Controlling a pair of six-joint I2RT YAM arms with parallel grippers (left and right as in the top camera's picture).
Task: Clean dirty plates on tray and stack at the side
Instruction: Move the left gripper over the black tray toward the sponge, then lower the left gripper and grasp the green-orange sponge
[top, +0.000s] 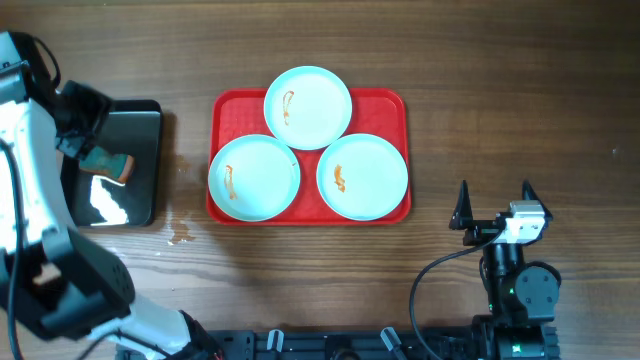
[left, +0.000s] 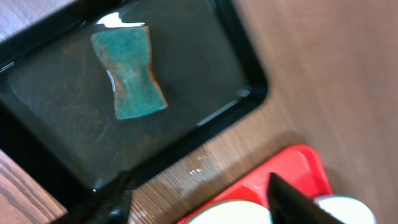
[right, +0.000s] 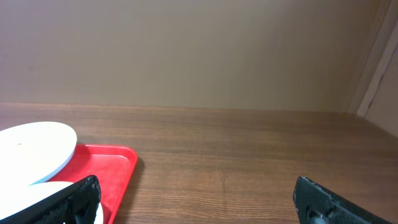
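Plates (top: 308, 107): three, sauce-smeared, on one tray (top: 225, 105); one sponge (left: 129, 73) in one black pan (left: 205, 74); left gripper (left: 199, 186) spread, right gripper (top: 494, 192) spread.

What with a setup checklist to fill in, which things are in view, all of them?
plates: three, pale mint-white with orange-red smears, on the tray
tray: one, red, mid-table
pan: one, black, left of the tray
sponge: one, teal, in the pan
table: one, brown wood, under everything
left fingers: two, black, apart, above the pan, holding nothing
right fingers: two, black, apart, right of the tray, holding nothing
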